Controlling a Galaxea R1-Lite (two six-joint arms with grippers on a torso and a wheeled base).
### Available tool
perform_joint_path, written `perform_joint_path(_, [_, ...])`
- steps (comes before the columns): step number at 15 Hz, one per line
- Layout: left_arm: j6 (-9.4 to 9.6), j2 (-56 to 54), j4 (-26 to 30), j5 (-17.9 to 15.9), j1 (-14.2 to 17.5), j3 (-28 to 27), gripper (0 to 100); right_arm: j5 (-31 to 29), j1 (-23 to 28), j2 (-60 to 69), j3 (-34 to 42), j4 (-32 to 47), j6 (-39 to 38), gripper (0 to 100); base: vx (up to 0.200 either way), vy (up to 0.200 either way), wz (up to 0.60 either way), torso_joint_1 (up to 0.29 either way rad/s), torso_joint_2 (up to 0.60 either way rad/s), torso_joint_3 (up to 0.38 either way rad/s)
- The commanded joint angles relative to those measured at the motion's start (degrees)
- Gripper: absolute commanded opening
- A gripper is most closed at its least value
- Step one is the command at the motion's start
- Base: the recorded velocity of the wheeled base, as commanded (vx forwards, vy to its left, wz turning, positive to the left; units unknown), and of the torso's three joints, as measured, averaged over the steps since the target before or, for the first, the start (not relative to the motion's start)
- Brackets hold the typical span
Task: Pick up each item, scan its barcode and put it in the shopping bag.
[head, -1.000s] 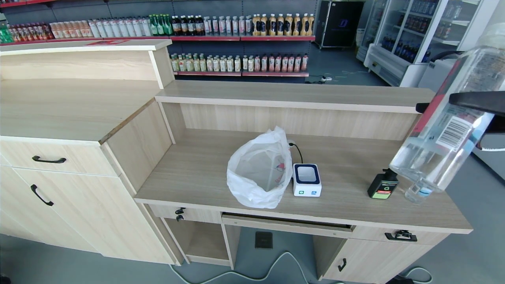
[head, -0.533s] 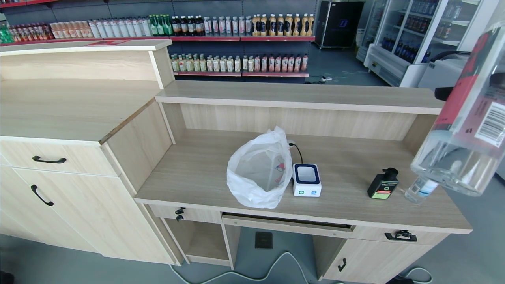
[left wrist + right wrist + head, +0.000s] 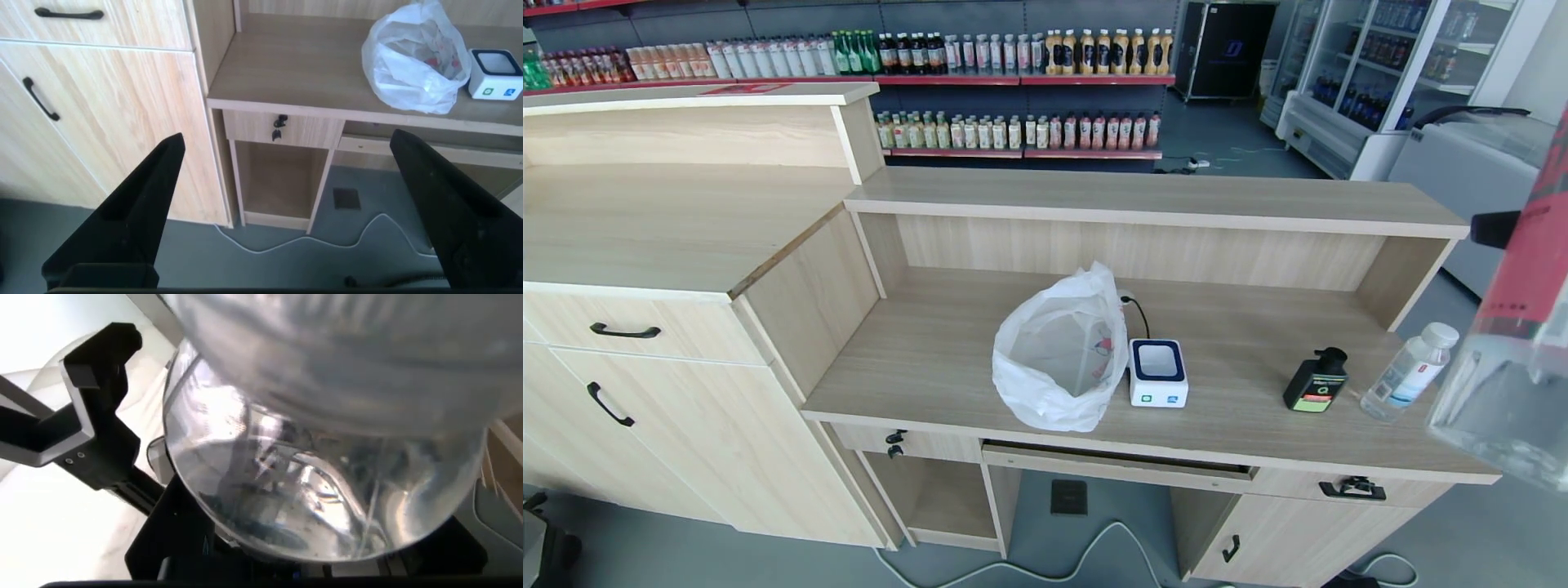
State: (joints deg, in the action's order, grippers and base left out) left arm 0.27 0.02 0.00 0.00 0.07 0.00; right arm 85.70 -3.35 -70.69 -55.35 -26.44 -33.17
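1 large clear bottle (image 3: 1507, 384) pinched in right pincer (image 3: 319, 400), raised at right, left pincer (image 3: 286, 212) spread, worktop (image 3: 931, 351) holds 1 shopping bag (image 3: 1058, 359) beside 1 scanner (image 3: 1158, 372), 1 dark bottle (image 3: 1316, 380), 1 small bottle (image 3: 1409, 371) near right edge

No word or number is being shown clearly enough to be read. A red label is being carried by the large clear bottle (image 3: 1523, 278) at the right edge of the head view, its print blurred. A white-and-blue label is being shown on the small clear bottle (image 3: 1409, 371), and a green-and-orange one on the black pump bottle (image 3: 1315, 382). A red mark is being shown on the shopping bag (image 3: 1045, 384), and two small coloured squares on the front of the scanner (image 3: 1158, 373). A red sign (image 3: 743, 87) is being displayed flat on the raised counter top (image 3: 605, 96), its wording too small to read.
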Motion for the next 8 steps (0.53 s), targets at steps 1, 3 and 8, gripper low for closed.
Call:
perform_joint_path(1, [0.00, 0.0, 0.0, 0.0, 0.0, 0.0, 100, 0.0, -0.7, 3.3, 1.9, -0.1, -0.1, 0, 0.000, 0.000, 0.00, 0.000, 0.00, 0.000])
perform_joint_path(3, [0.00, 0.0, 0.0, 0.0, 0.0, 0.0, 100, -0.1, -0.9, 5.0, 3.4, 0.0, -0.1, 0, 0.000, 0.000, 0.00, 0.000, 0.00, 0.000])
perform_joint_path(8, [0.00, 0.0, 0.0, 0.0, 0.0, 0.0, 100, -0.4, -1.5, 8.3, 8.1, 0.0, 0.1, 0, 0.000, 0.000, 0.00, 0.000, 0.00, 0.000])
